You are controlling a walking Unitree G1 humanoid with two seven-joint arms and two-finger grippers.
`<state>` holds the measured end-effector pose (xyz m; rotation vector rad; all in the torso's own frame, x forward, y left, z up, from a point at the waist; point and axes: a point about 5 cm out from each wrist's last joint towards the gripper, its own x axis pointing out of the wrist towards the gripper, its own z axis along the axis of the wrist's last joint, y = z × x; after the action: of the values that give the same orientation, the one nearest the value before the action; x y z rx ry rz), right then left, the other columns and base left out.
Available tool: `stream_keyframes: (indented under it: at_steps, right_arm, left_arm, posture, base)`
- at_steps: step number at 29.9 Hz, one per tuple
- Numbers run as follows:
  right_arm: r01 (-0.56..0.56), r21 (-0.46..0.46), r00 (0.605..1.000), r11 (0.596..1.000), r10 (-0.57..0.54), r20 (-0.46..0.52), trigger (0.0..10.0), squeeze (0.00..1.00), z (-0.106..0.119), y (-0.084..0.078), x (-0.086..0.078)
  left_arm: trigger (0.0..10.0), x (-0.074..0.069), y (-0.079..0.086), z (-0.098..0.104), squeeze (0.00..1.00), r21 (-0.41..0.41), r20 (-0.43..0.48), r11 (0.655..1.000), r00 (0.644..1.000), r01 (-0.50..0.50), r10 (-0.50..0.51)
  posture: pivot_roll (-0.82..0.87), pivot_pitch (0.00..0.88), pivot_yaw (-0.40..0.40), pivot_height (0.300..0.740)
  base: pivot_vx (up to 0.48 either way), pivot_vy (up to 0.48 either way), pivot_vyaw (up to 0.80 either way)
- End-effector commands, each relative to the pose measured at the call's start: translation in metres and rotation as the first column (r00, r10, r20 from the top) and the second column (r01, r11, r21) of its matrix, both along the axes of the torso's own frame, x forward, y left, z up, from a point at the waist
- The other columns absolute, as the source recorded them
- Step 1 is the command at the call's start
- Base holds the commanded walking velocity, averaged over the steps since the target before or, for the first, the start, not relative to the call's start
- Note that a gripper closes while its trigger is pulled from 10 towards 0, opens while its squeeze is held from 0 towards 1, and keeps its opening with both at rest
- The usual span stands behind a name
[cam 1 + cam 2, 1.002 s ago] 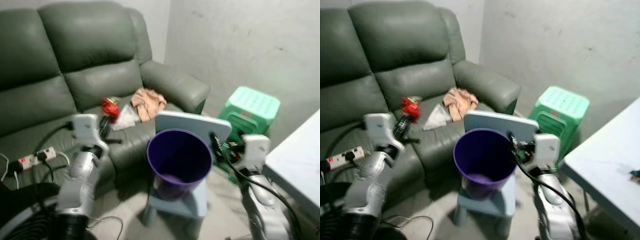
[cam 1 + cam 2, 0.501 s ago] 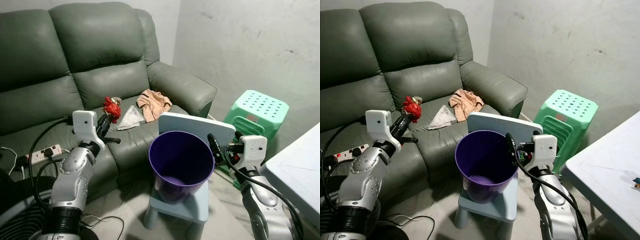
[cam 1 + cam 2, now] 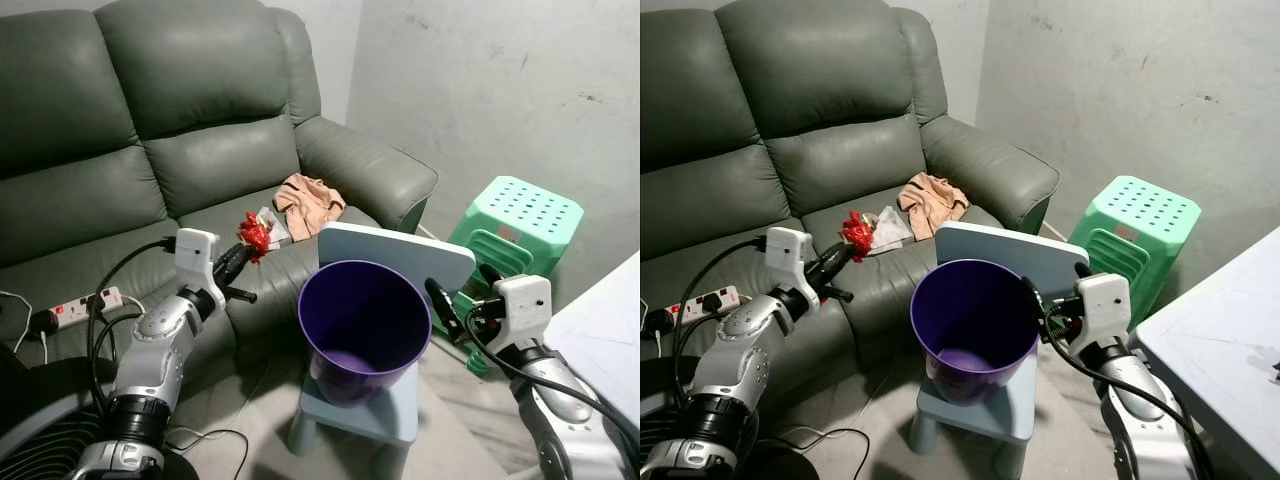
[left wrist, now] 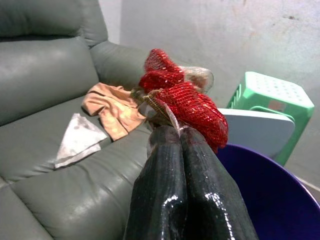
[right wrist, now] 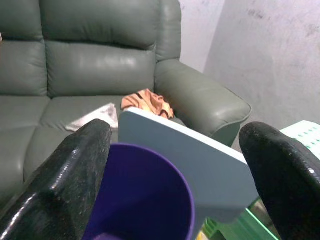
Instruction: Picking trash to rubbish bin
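Observation:
A crumpled red mesh wrapper (image 3: 257, 232) with a bit of clear plastic is pinched in my left gripper (image 3: 240, 260), which is shut on it. In the left wrist view the wrapper (image 4: 187, 102) sticks out past the closed fingertips (image 4: 165, 145), just short of the bin's rim. The purple rubbish bin (image 3: 332, 365) stands on a small light-blue chair (image 3: 400, 258), to the right of that gripper. My right gripper (image 3: 465, 292) hangs open beside the bin's right side, its fingers (image 5: 75, 170) spread wide with nothing between them.
A grey-green sofa (image 3: 200, 110) stands behind, with an orange cloth (image 3: 308, 195) and a white paper scrap (image 4: 77, 140) on its seat. A green plastic stool (image 3: 515, 220) stands at the right, a white table edge (image 3: 1230, 330) nearer. A power strip (image 3: 85, 305) and cables lie at the left.
My left gripper has carried the red wrapper to the right, off the sofa seat and closer to the bin. The right gripper stays open by the bin. The camera shifted slightly.

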<state>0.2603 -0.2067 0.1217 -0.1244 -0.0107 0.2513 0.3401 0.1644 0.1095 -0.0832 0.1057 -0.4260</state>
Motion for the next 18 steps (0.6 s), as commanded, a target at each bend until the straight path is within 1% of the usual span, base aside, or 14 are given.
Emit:
stream_keyframes:
  at_steps: [1,2,3,6,9,11,18]
  right_arm:
    - [-0.001,0.004,1.000,1.000,0.001,-0.008,10.0,0.00,0.003,-0.008,-0.003]
    - [-0.001,0.004,1.000,1.000,0.001,-0.008,10.0,0.00,0.003,-0.008,-0.003]
    - [-0.019,0.012,1.000,1.000,0.020,-0.011,10.0,0.00,0.005,-0.008,-0.004]
    - [-0.056,0.025,0.998,0.998,0.057,-0.014,10.0,0.00,0.008,-0.005,-0.007]
    - [-0.094,0.033,0.995,0.995,0.095,-0.027,10.0,0.00,0.009,-0.001,-0.010]
    - [-0.129,0.035,0.990,0.991,0.130,-0.046,10.0,0.00,0.006,0.004,-0.015]
    - [-0.138,0.042,0.987,0.990,0.141,-0.083,10.0,0.00,0.000,0.007,-0.022]
  left_arm:
    - [10.0,0.007,-0.007,0.004,0.00,0.021,0.012,0.998,0.998,0.055,-0.055]
    - [10.0,0.007,-0.007,0.004,0.00,0.021,0.012,0.998,0.998,0.055,-0.055]
    - [10.0,0.009,-0.012,0.004,0.00,0.027,0.012,0.996,0.997,0.081,-0.081]
    - [10.0,0.012,-0.018,0.002,0.00,0.045,0.005,0.992,0.993,0.114,-0.115]
    - [10.0,0.014,-0.021,-0.001,0.00,0.056,-0.009,0.990,0.992,0.130,-0.129]
    - [10.0,0.016,-0.024,-0.003,0.00,0.043,-0.027,0.989,0.990,0.139,-0.138]
    - [10.0,0.022,-0.030,-0.007,0.00,0.018,-0.065,0.990,0.988,0.142,-0.140]
  posture:
    - [-0.08,0.000,-0.041,0.740]
    - [-0.08,0.000,-0.041,0.740]
    - [-0.09,0.000,-0.041,0.740]
    - [-0.10,0.000,-0.037,0.740]
    - [-0.11,0.000,-0.035,0.740]
    - [-0.11,0.000,-0.035,0.740]
    - [-0.13,0.000,-0.033,0.740]
  base:
    - [0.000,0.000,0.00]
    - [0.000,0.000,0.00]
    - [0.000,0.000,0.00]
    - [0.000,0.000,0.00]
    - [0.000,0.000,0.00]
    - [0.000,0.000,0.00]
    - [0.000,0.000,0.00]
